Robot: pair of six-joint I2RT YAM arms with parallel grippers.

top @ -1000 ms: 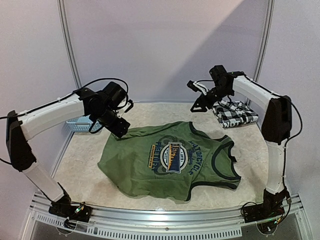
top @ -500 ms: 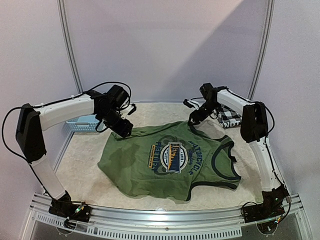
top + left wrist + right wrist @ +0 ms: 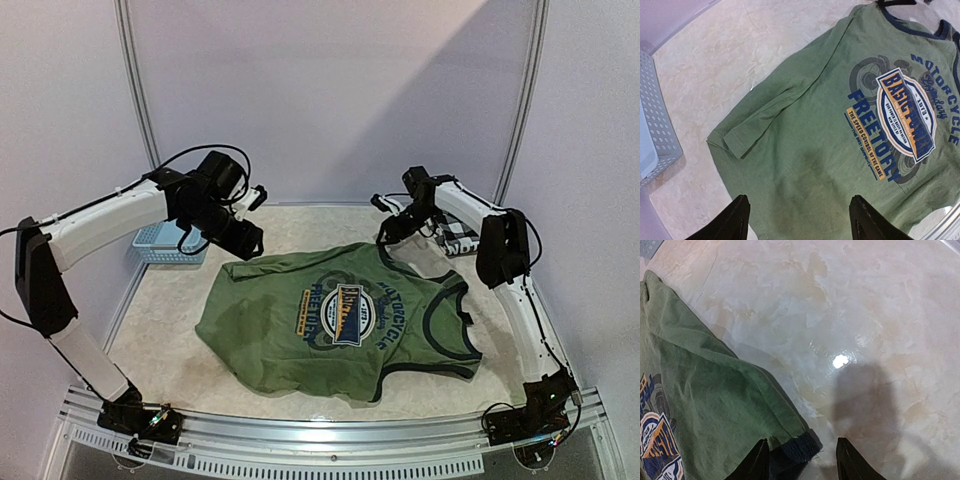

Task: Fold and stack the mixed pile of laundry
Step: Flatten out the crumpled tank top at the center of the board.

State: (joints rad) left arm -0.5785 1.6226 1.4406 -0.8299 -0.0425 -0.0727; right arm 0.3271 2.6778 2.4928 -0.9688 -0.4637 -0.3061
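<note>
The olive-green sleeveless shirt (image 3: 340, 320) lies spread flat, emblem up, on the table; it also shows in the left wrist view (image 3: 840, 125) and the right wrist view (image 3: 705, 400). My left gripper (image 3: 245, 245) (image 3: 802, 222) is open and empty, hovering over the shirt's far-left hem corner. My right gripper (image 3: 388, 235) (image 3: 802, 462) is open at the far shoulder strap, and the navy-trimmed strap end (image 3: 797, 447) lies between its jaws. The folded black-and-white checked shirt (image 3: 460, 238) sits at the far right, mostly hidden behind the right arm.
A light blue lattice basket (image 3: 160, 243) stands at the far left beside the left arm, and its wall shows in the left wrist view (image 3: 660, 130). The marble-patterned table (image 3: 160, 330) is bounded by white walls and a metal rail along the near edge.
My right gripper moved from over the checked shirt down to the green shirt's far strap. My left gripper rose a little off the shirt's far-left corner.
</note>
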